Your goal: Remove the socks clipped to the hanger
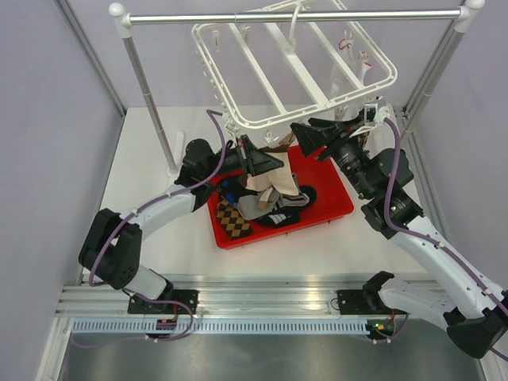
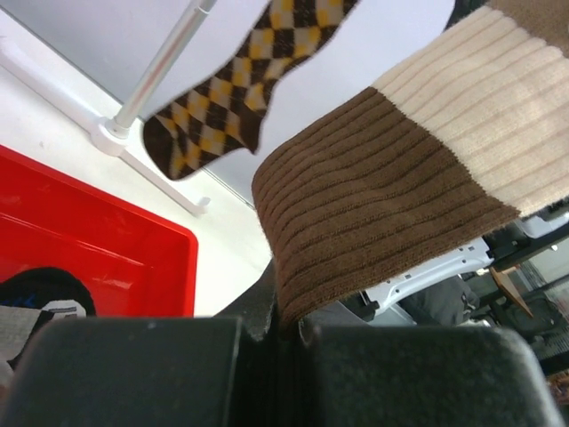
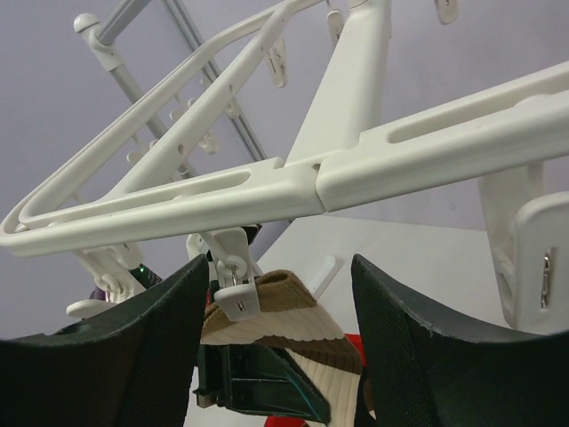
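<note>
A hanger point(image 1: 294, 67) hangs from a rail point(image 1: 294, 16) at the back of the worktop point(image 1: 151, 159). Beneath its near edge sits a tray point(image 1: 337, 206) holding socks point(image 1: 266, 202). One sock point(image 3: 267, 316) dangles from a clip point(image 3: 236, 298), with the left claw point(image 1: 258, 163) at its lower end and the right claw point(image 3: 280, 267) just short of the clip.

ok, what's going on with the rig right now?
The left gripper is shut on the lower end of a brown-and-cream striped ribbed sock. The sock hangs from a small white clip on the white plastic drying frame. The right gripper is open, its fingertips just short of that clip. Other socks lie in the red plastic tray.
</note>
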`<state>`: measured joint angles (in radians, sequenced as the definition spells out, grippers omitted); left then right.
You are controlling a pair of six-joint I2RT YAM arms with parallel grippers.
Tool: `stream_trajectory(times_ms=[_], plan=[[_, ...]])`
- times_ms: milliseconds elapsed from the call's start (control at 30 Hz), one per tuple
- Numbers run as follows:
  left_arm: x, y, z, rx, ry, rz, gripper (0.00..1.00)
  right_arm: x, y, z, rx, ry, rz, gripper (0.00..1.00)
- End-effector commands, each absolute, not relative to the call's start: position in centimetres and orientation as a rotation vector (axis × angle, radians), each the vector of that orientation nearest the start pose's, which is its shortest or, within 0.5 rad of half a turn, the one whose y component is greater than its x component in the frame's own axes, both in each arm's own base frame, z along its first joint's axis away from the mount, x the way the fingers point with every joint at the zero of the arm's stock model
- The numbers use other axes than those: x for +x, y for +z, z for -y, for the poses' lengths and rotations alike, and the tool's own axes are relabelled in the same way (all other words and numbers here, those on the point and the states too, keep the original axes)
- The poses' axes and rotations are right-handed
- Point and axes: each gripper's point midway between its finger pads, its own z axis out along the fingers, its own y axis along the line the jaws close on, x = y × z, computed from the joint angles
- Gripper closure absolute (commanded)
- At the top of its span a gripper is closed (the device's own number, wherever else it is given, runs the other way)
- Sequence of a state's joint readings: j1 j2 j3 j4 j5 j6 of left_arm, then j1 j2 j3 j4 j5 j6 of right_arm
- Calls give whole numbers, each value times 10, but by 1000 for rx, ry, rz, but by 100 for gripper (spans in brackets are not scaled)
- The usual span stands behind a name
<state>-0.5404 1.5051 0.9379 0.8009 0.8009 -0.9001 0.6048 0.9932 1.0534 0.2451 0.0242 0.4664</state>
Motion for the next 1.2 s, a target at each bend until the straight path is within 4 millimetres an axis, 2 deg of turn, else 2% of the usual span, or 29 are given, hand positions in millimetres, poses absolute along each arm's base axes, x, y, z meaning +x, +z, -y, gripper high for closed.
stream_trajectory(times_ms=[0, 200, 367, 600, 767, 967, 1167], plan=[[283, 338, 337, 518, -1583, -1475, 98, 292, 472, -210, -12, 842, -1270, 31], [292, 340, 335, 472, -1436, -1449, 98, 295, 467, -214, 34, 813, -1311, 32], [295, 337, 341, 485, -1325, -1430, 98, 301, 461, -213, 87, 750, -1348, 32], [303, 331, 346, 448, -1174, -1416, 98, 301, 468, -210, 112, 700, -1352, 32], [303, 331, 349, 447, -1104, -1405, 98, 301, 472, -216, 85, 673, -1353, 37], [310, 332, 342, 386, -954, -1403, 98, 297, 473, -221, 83, 608, -1364, 39], [314, 334, 339, 365, -913, -1402, 98, 299, 466, -216, 104, 539, -1388, 46]])
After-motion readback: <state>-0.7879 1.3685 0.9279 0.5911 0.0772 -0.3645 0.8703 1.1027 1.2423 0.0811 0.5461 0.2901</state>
